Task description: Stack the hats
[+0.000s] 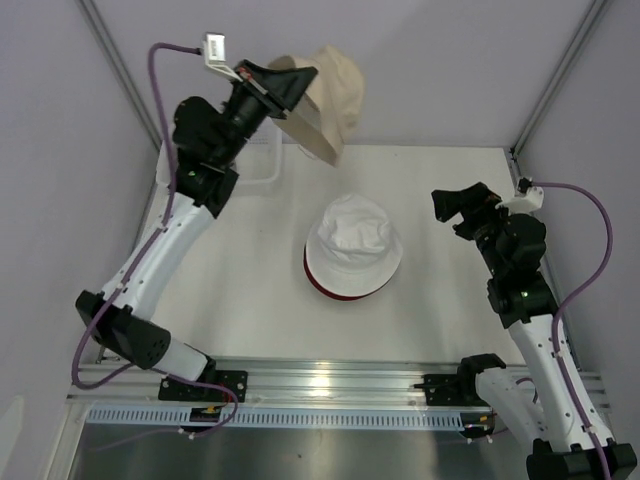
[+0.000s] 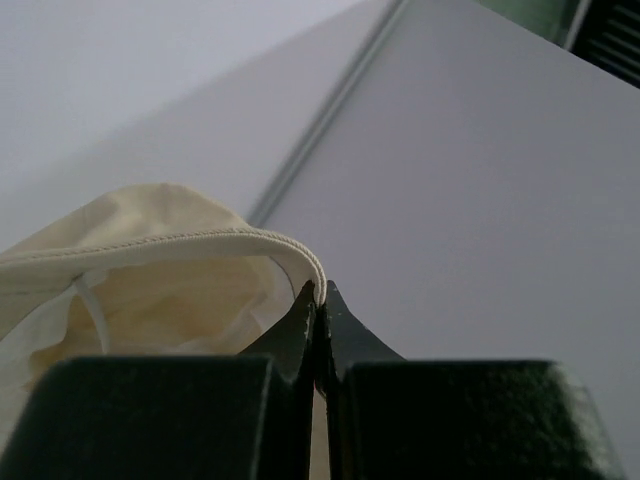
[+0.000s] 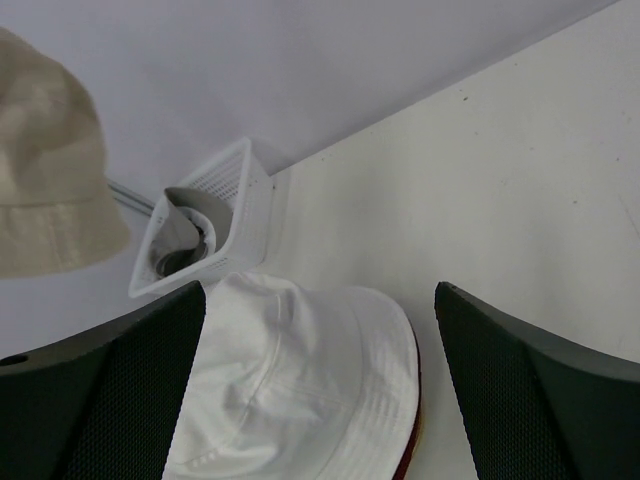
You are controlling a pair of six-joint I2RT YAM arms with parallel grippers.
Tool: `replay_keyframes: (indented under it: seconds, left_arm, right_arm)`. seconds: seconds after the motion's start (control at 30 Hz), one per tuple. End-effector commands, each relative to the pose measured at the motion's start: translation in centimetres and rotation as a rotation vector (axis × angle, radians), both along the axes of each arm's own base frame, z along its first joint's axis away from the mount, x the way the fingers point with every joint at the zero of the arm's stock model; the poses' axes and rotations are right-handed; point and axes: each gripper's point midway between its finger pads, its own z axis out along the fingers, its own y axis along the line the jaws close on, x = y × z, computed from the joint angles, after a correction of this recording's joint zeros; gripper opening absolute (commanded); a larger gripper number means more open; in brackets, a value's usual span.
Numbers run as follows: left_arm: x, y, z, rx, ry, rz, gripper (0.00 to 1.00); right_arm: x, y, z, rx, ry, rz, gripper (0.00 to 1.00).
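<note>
Beige hat [image 1: 335, 85] aloft; white hat [image 1: 352, 245] atop red hat [image 1: 322, 287].

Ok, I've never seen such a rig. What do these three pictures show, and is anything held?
Two robot arms are bolted to a table. One picture looks down from above; the other two come from cameras on each wrist. The left hand is shut on the brim of a beige hat, held in the air. The right hand is open and empty. Mid-table, a white hat sits on a dark red hat. A grey hat lies in a white basket.
</note>
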Motion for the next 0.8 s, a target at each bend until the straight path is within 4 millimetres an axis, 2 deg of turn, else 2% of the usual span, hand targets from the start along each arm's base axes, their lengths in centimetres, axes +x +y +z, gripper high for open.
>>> replay_keyframes:
  seconds: [0.0,0.03,0.07,0.1,0.13,0.17,0.2,0.23,0.27,0.3,0.4,0.43,0.47,0.53,0.57,0.6,0.63,0.67,0.73,0.77]
  left_arm:
    - [-1.3,-4.3,0.4,-0.134,-0.017,-0.131,0.01]
    - [-2.2,-5.8,0.4,-0.161,-0.005,-0.176,0.01]
    - [-1.9,-7.0,-0.6,-0.163,0.005,-0.190,0.01]
    - [-2.0,-7.8,-0.7,-0.175,0.001,-0.194,0.01]
    - [-2.2,-8.5,-0.7,-0.187,-0.012,-0.200,0.01]
    - [-3.0,-9.8,-0.6,-0.192,-0.025,-0.227,0.01]
    - [-2.7,-10.9,-1.2,-0.191,-0.028,-0.227,0.01]
    - [-3.4,-11.9,-1.0,-0.194,-0.051,-0.243,0.01]
    - [-3.5,-12.5,-1.1,-0.194,-0.059,-0.251,0.01]
    - [-3.3,-13.7,-2.1,-0.182,-0.057,-0.271,0.01]
    - [-4.7,-15.0,-2.5,-0.205,-0.113,-0.348,0.01]
    - [-5.0,-15.9,-4.3,-0.173,-0.105,-0.382,0.01]
    - [-5.5,-15.8,-4.3,-0.174,-0.135,-0.396,0.01]
    - [-6.1,-15.4,-6.9,-0.127,-0.134,-0.390,0.01]
    - [-6.5,-15.0,-7.0,-0.120,-0.142,-0.378,0.01]
    - [-6.4,-14.7,-8.9,-0.075,-0.131,-0.349,0.01]
    - [-6.7,-14.2,-9.3,-0.059,-0.134,-0.330,0.01]
    - [-7.2,-12.9,-10.8,-0.039,-0.104,-0.296,0.01]
    - [-7.7,-11.7,-11.5,-0.001,-0.105,-0.252,0.01]
    - [-8.4,-10.4,-12.7,0.013,-0.077,-0.229,0.01]
  right_arm:
    - [-1.1,0.0,-0.2,0.132,0.048,-0.025,1.00]
    - [-1.8,-0.2,-0.6,0.152,0.066,-0.037,1.00]
    - [-1.9,-0.8,-0.8,0.175,0.066,-0.075,0.99]
    - [-2.2,-0.9,-0.8,0.227,0.066,-0.087,0.99]
    - [-2.8,-1.0,-0.1,0.270,0.027,-0.088,0.99]
    - [-2.9,-0.9,-1.6,0.302,0.047,-0.092,0.99]
    - [-3.2,-1.0,-1.7,0.363,0.044,-0.101,0.99]
    - [-3.9,-1.1,-1.2,0.395,0.012,-0.102,0.99]
    - [-4.1,-1.3,-1.7,0.409,0.009,-0.111,0.99]
    - [-4.4,-1.4,-1.4,0.415,-0.009,-0.110,0.99]
    - [-5.5,-2.6,-0.5,0.383,-0.035,-0.158,0.99]
    - [-5.8,-3.0,-1.2,0.350,-0.009,-0.179,0.99]
    - [-6.1,-3.5,-0.7,0.341,-0.023,-0.203,0.99]
    - [-6.4,-3.8,-1.2,0.315,-0.003,-0.217,0.99]
    - [-6.4,-3.9,-1.4,0.307,0.000,-0.223,1.00]
    - [-6.4,-3.9,-1.8,0.303,0.009,-0.223,0.99]
    - [-6.3,-3.9,-2.1,0.300,0.015,-0.223,1.00]
    - [-6.3,-3.9,-2.2,0.298,0.018,-0.223,1.00]
    - [-6.1,-3.8,-2.7,0.292,0.028,-0.221,0.99]
    - [-6.0,-3.7,-2.9,0.285,0.030,-0.218,0.99]
